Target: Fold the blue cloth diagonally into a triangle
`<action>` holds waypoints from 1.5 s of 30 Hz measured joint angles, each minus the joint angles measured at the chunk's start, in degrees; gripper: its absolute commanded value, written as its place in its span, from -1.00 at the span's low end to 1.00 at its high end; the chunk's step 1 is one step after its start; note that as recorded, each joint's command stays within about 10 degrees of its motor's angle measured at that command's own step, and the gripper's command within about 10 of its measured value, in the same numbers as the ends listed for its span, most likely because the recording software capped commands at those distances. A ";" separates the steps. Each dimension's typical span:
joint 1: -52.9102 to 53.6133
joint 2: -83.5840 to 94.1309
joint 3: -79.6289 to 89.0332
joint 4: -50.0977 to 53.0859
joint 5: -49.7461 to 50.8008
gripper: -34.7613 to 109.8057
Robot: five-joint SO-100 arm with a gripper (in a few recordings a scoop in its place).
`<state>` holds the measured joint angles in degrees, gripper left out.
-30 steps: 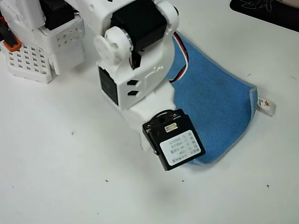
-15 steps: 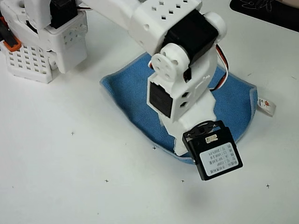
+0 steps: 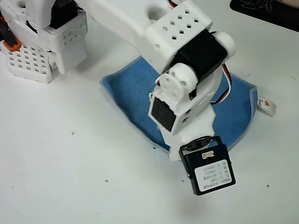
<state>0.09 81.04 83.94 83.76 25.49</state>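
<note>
A: Cloth?
B: the blue cloth (image 3: 126,95) lies flat mid-desk, toward the far edge; white tag (image 3: 266,105) sticks out at its right corner; my arm (image 3: 187,88) covers its middle.
A: Hand?
B: my gripper is under the wrist; can't tell its state.

The blue cloth (image 3: 126,93) lay flat on the white tabletop (image 3: 56,154), its white tag (image 3: 266,105) at the right corner, while the white arm (image 3: 187,93) covered its middle.
</note>
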 measured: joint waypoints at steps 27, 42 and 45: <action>0.53 -12.57 -12.30 -2.37 -2.29 -0.13; -0.62 -23.29 -35.51 13.10 -2.55 -0.13; -0.62 -23.29 -36.83 13.71 -2.55 -0.13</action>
<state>-0.53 57.74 47.11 97.47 22.94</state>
